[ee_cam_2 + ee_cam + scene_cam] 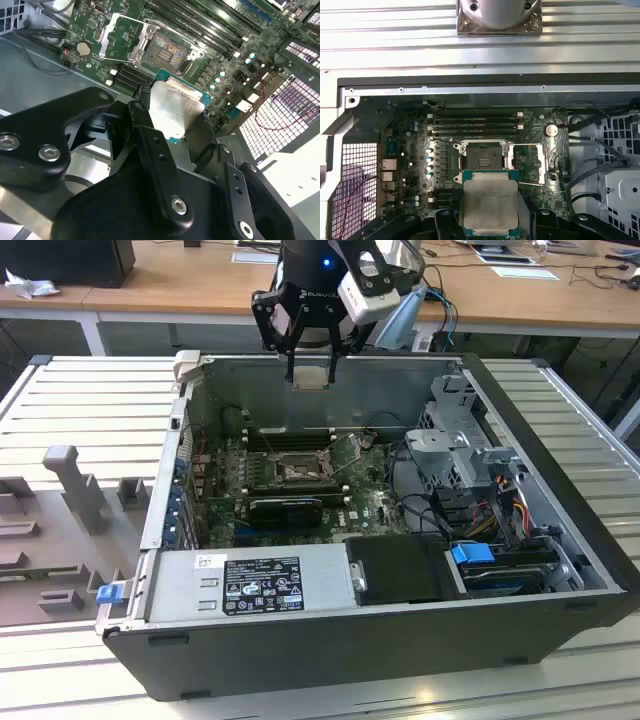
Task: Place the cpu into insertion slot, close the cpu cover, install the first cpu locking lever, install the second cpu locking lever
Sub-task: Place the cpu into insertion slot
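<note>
— Two questions: what was your black gripper [311,370] doing, and where was the chip?

— My gripper was clamped on the small flat square cpu with the silver-grey metal top [490,202], one black finger [142,112] on each of two opposite edges. It hung above the open dark-grey computer case [400,640], near the wall farthest from the exterior camera.

— And the socket?

— The square insertion slot with the dark centre [482,160] lay bare on the green circuit board [410,150], below the chip and apart from it. The thin silver frame of the cpu cover [542,167] was swung open to one side of the slot.

— Anything else nearby?

— Long black memory slots [475,125] ran between the slot and the case wall. The case itself rested on a pale ribbed metal table [80,390].
</note>
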Robot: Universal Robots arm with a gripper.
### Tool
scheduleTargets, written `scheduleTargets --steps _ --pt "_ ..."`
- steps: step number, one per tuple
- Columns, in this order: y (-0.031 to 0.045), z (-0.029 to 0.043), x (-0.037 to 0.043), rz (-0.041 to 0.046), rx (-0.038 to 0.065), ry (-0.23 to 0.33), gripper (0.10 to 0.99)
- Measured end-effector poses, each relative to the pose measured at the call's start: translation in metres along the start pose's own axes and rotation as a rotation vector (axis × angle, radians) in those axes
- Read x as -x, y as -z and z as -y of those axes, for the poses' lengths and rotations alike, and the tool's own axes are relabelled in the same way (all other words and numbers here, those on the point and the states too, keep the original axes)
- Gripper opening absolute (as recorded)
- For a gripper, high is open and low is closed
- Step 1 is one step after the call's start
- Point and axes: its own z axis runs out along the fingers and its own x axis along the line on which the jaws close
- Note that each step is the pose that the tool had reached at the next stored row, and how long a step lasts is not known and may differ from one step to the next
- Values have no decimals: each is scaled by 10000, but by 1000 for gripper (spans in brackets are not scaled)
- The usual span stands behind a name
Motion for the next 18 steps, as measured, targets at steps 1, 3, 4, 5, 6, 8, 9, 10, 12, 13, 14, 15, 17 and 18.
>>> scheduleTargets --steps 1,3,4,5,6,8,9,10,12,13,14,15,17,18 --pt "0 0 0 0 0 -1 529" --pt "0 0 1 10 1 -114 529" --pt "0 0 0 18 3 -196 529" --pt "0 0 0 23 4 -257 529" --pt "0 0 0 30 6 -338 529" --pt "0 0 0 47 10 -524 529" --pt "0 0 0 55 11 -614 529" --pt "0 0 0 59 12 -653 529" --pt "0 0 0 67 14 -750 529" --pt "0 0 0 74 15 -822 529" --pt "0 0 0 98 21 -1097 529" --pt "0 0 0 111 23 -1240 529" --pt "0 0 0 127 27 -1424 529" --pt "0 0 0 135 29 -1511 529"
